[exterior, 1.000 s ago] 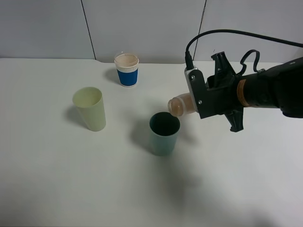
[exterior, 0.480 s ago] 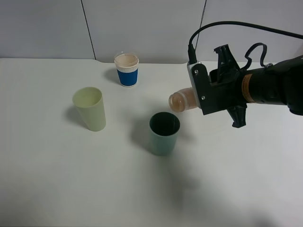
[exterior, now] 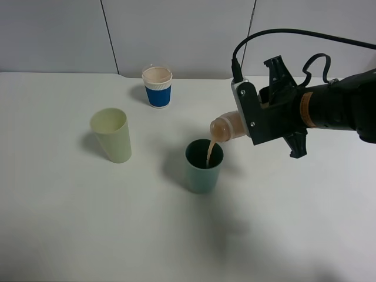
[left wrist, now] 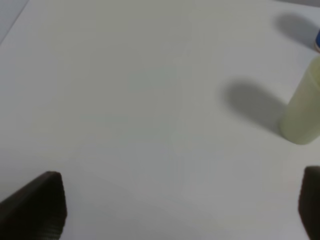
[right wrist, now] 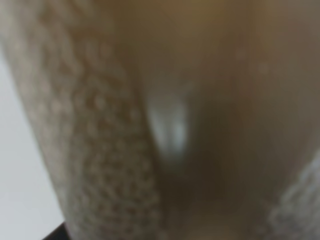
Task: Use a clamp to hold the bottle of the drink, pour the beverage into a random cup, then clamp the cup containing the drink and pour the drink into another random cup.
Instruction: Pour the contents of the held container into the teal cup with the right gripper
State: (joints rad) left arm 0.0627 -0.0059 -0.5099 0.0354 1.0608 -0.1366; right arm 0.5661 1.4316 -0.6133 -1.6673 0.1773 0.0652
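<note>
My right gripper is shut on the bottle of the drink, held nearly level with its mouth tipped down over the teal cup. A thin stream of beige beverage falls from the neck into that cup. The right wrist view is filled by the blurred bottle. The pale yellow-green cup stands upright to the left, apart from both arms, and shows again in the left wrist view. My left gripper is open over bare table, its two fingertips far apart with nothing between them.
A blue-sleeved paper cup holding beige liquid stands at the back near the wall. The white table stretches wide in front of the cups. A black cable arcs above the right arm.
The bottle has tipped further mouth-down and the beverage has begun to stream into the teal cup. The right arm rose slightly. The cups have not moved.
</note>
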